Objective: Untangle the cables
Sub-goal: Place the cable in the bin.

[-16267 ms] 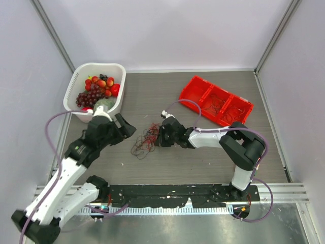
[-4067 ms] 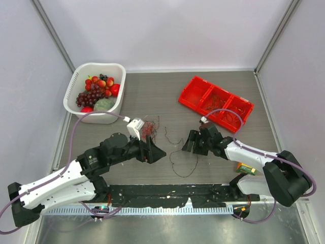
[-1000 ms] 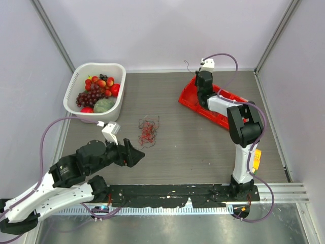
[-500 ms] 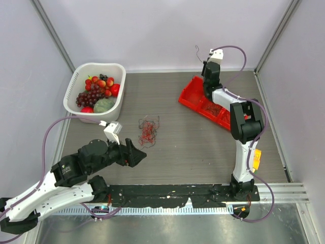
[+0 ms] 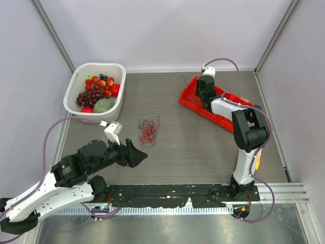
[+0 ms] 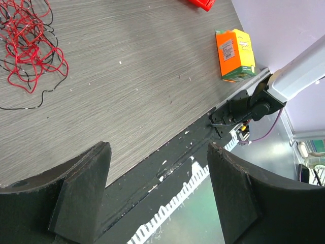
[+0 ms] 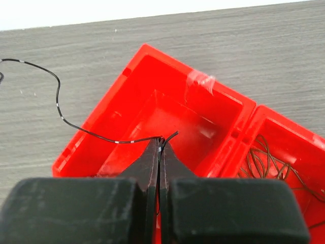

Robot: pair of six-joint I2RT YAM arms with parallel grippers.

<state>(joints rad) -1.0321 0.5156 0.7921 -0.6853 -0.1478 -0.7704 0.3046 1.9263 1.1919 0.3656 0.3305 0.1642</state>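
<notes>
The cables (image 5: 148, 129) lie as a small tangle of thin red and dark wires on the table's middle left; they also show at the top left of the left wrist view (image 6: 28, 43). My left gripper (image 5: 141, 156) is open and empty, near the table's front edge, below the tangle. My right gripper (image 7: 161, 142) is shut on a single thin black wire (image 7: 61, 109) and holds it over the leftmost compartment of the red tray (image 7: 152, 66). In the top view the right gripper (image 5: 199, 87) hangs over the tray's left end (image 5: 186, 96).
A white basket (image 5: 119, 71) of fruit stands at the back left. The red tray's other compartments hold loose dark wires (image 7: 266, 162). An orange box (image 6: 236, 53) lies near the table's front right edge, by the right arm's base.
My right gripper has moved up and across from the tangle to just over the tray's left compartment, carrying the black wire. The left arm has moved a short way across and slightly up.
</notes>
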